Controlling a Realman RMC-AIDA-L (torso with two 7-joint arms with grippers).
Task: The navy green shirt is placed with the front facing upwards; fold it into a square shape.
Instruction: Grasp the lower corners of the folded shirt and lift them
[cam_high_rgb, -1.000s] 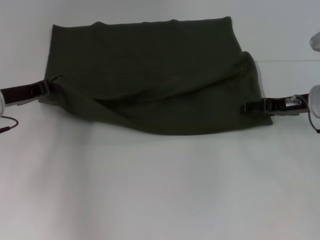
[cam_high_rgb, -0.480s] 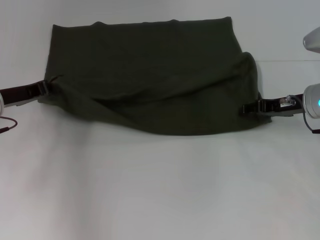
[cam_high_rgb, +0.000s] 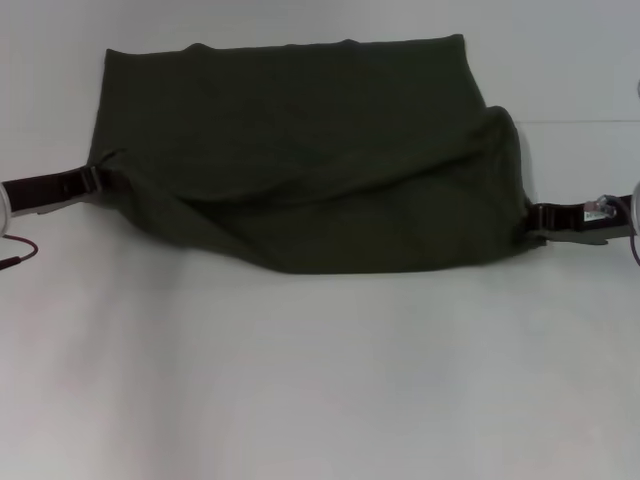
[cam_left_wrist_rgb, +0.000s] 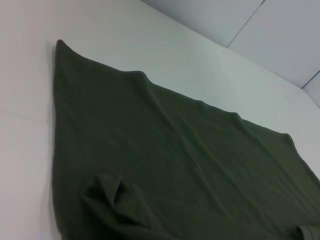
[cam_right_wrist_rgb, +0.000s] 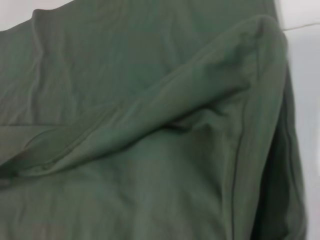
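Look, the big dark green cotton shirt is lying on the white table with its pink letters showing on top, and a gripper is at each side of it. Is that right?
Not quite. No pink letters show: in the head view the dark green cotton shirt shows only plain green cloth, partly folded over. The rest holds: it lies on the white table, with the left gripper at one side edge and the right gripper at the other.

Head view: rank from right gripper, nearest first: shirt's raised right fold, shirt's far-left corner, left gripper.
1. Raised right fold, just beyond the right gripper, shirt's right side.
2. Left gripper, at shirt's left edge.
3. Far-left corner, far side of the table.
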